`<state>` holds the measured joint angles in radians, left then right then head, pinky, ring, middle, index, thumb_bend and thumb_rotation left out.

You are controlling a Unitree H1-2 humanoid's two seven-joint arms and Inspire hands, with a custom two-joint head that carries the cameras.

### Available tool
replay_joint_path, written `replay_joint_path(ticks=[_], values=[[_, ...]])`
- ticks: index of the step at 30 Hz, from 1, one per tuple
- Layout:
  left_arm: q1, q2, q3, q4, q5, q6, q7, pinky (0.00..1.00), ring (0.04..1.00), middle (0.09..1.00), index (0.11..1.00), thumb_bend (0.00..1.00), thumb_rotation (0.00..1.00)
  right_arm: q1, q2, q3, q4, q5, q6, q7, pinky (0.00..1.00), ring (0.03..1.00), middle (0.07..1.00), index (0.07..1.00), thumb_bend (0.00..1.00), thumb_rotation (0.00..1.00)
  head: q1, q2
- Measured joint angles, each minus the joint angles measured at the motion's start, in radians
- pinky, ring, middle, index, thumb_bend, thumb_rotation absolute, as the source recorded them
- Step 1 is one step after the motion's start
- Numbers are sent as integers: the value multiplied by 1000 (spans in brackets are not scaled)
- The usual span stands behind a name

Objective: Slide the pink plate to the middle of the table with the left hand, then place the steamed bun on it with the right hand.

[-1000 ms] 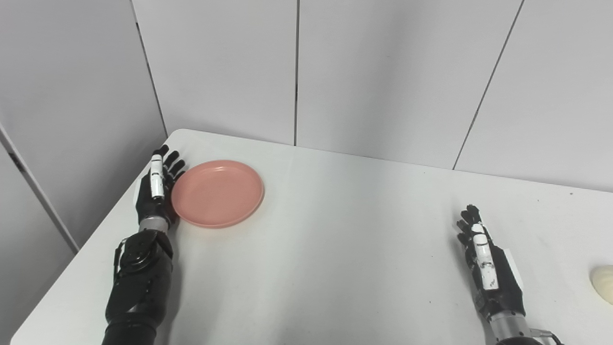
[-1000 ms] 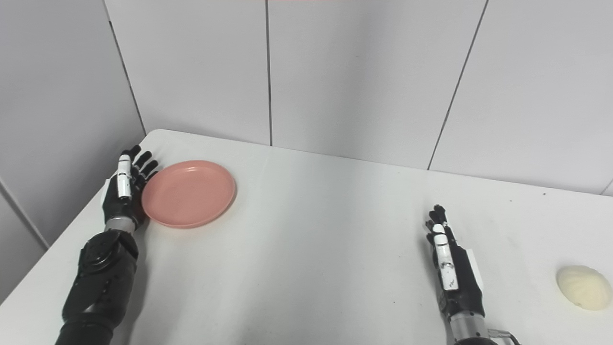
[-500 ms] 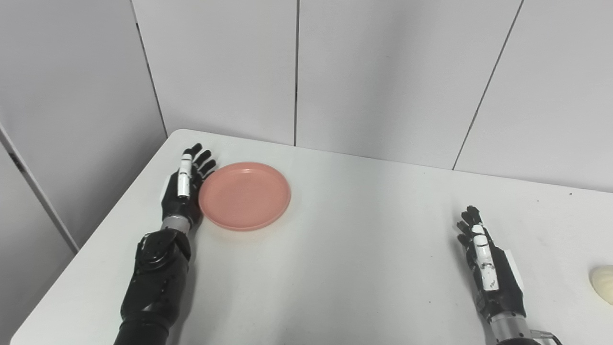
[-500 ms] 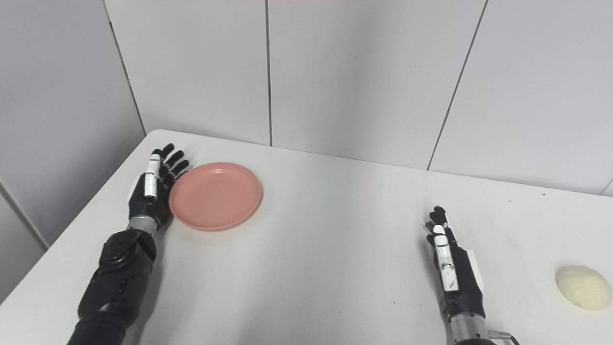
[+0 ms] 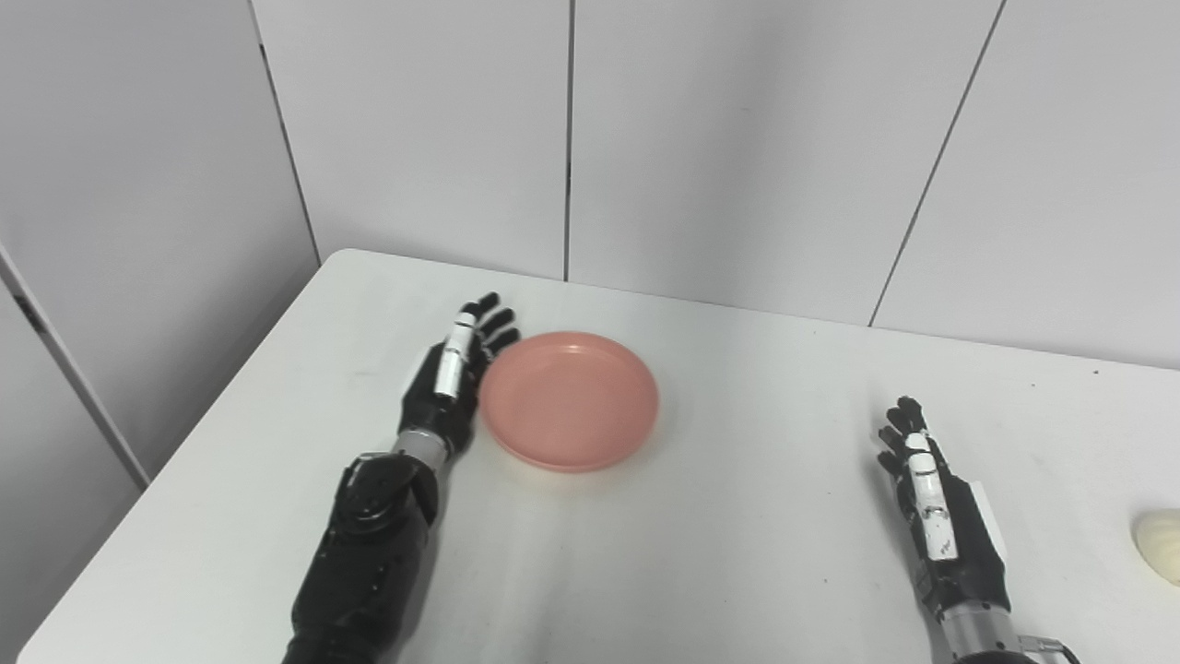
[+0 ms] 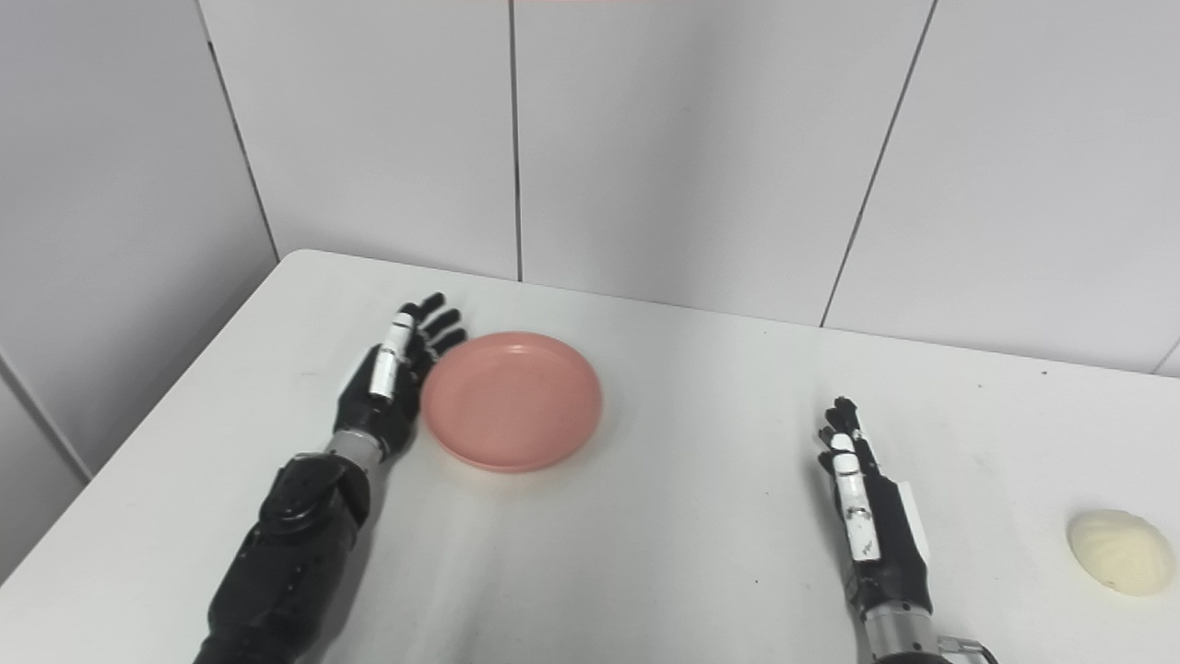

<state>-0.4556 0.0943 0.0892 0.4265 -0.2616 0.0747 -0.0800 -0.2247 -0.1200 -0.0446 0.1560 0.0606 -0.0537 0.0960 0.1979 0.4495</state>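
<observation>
Your left robot hand (image 5: 449,392) stands edge-on on the table (image 5: 701,553), fingers straight and a little spread, holding nothing. Its palm side is pressed flat against the left rim of the pink plate (image 5: 570,401); contact looks real in both views, fingers reaching up past the plate's far-left edge. The forearm comes in from the bottom left, angled toward the plate.

The plate lies flat, empty, a bit left of the table's middle and toward the back half.

Your right robot hand (image 6: 871,521) is well apart from the plate, low on the right side of the table. Fingers are extended and close together, pointing away from you, holding nothing. Hand looks to be resting on or just over the table; can't tell which.

The steamed bun (image 6: 1118,551) sits on the table near the right edge, right of your right robot hand and not touching it. In the left eye view it's cut off by the frame edge.

Behind the table are plain grey wall panels (image 5: 737,138) with dark seams.
</observation>
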Motion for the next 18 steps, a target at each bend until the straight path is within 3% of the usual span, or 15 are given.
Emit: replay_joint_path(ticks=[9,18], values=[[48,-70,-74,-94,22,54,-32,958,941,953,945,321,1000,4,6,2,0,-18,0,-2,948,948,958,966,211,1000,-49,2],[59,-79,-124,-82,30,49,-109,939,927,940,942,368,1000,7,12,5,0,-47,0,-6,942,947,956,966,207,1000,-117,5]])
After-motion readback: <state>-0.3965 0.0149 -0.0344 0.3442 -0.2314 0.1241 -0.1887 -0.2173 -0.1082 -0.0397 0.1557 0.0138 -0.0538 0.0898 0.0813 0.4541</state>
